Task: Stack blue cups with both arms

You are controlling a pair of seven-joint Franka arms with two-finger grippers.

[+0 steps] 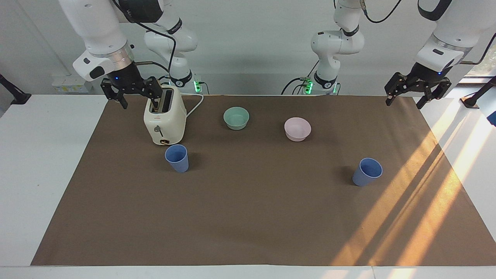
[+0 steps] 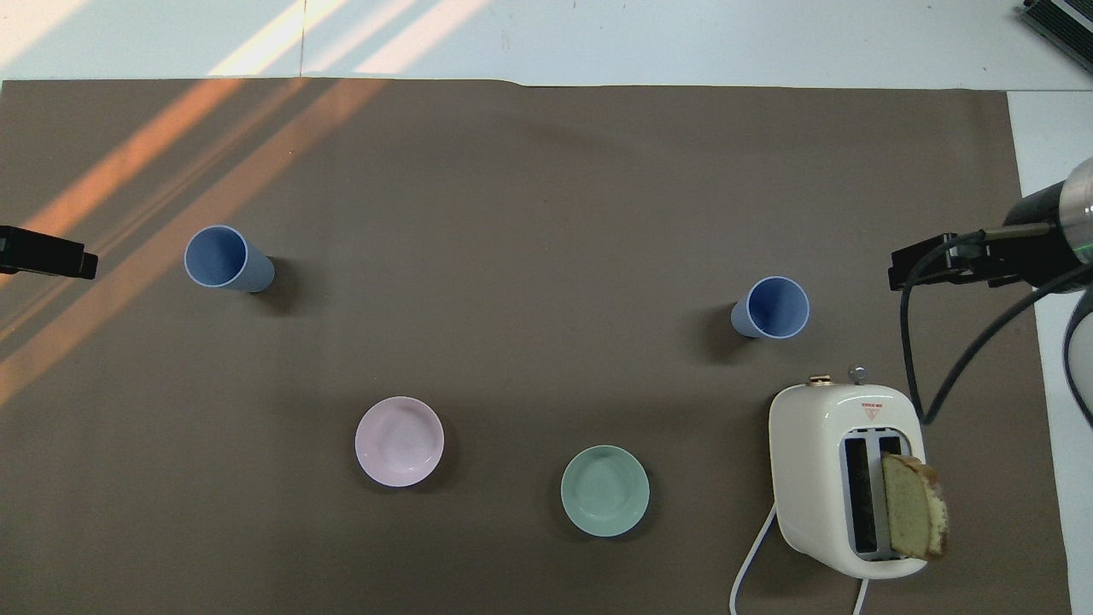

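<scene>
Two blue cups stand upright on the brown mat, far apart. One blue cup (image 1: 177, 158) (image 2: 771, 307) is just beside the toaster, farther from the robots than it. The other blue cup (image 1: 367, 171) (image 2: 225, 259) stands toward the left arm's end. My right gripper (image 1: 135, 97) hangs open and empty in the air beside the toaster's top. My left gripper (image 1: 411, 99) hangs open and empty over the mat's corner at the left arm's end. Neither gripper touches a cup.
A cream toaster (image 1: 164, 116) (image 2: 845, 478) holds a bread slice (image 2: 914, 506) in one slot. A mint-green bowl (image 1: 236, 117) (image 2: 604, 490) and a pale pink bowl (image 1: 297, 128) (image 2: 399, 441) sit nearer to the robots than the cups. Sunlight streaks cross the mat (image 1: 248, 217).
</scene>
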